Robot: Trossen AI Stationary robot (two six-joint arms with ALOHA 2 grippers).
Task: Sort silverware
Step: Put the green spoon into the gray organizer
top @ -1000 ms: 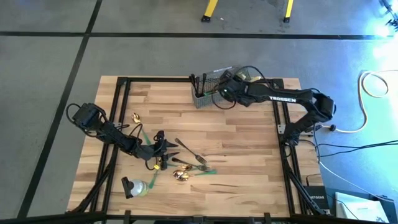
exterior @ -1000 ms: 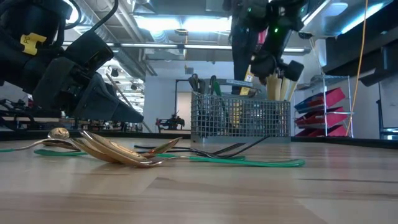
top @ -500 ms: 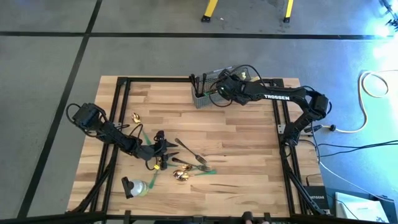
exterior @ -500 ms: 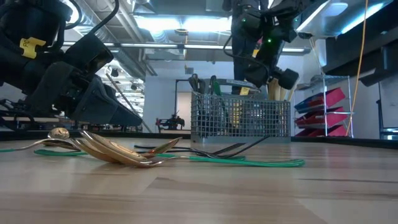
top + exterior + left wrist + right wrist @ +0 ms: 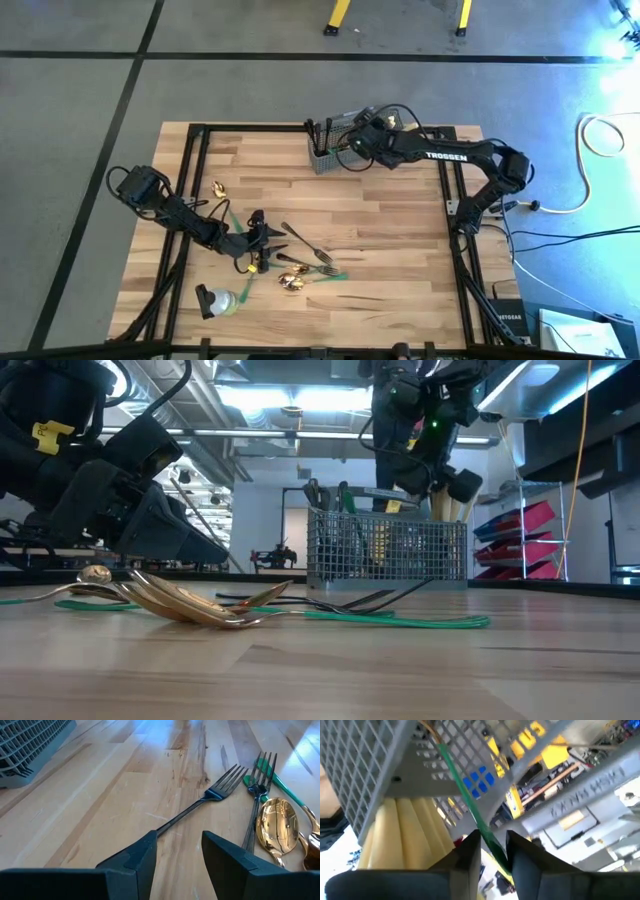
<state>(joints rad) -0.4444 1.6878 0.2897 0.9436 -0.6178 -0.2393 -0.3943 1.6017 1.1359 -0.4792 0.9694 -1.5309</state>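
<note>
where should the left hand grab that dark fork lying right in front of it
Take the dark fork by its thin handle, from above. It lies flat on the table, handle end running toward the left hand, whose fingers stand apart with that handle off to one side of the gap, so the hand could likely shift over it, then lower and close across it. The tined head is wider and lies near a gold spoon.

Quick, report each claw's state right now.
Left claw: open, holding nothing, low over a dark fork handle on the table.
Right claw: above the mesh basket, slightly parted around a green strip; grip cannot be told.
</note>
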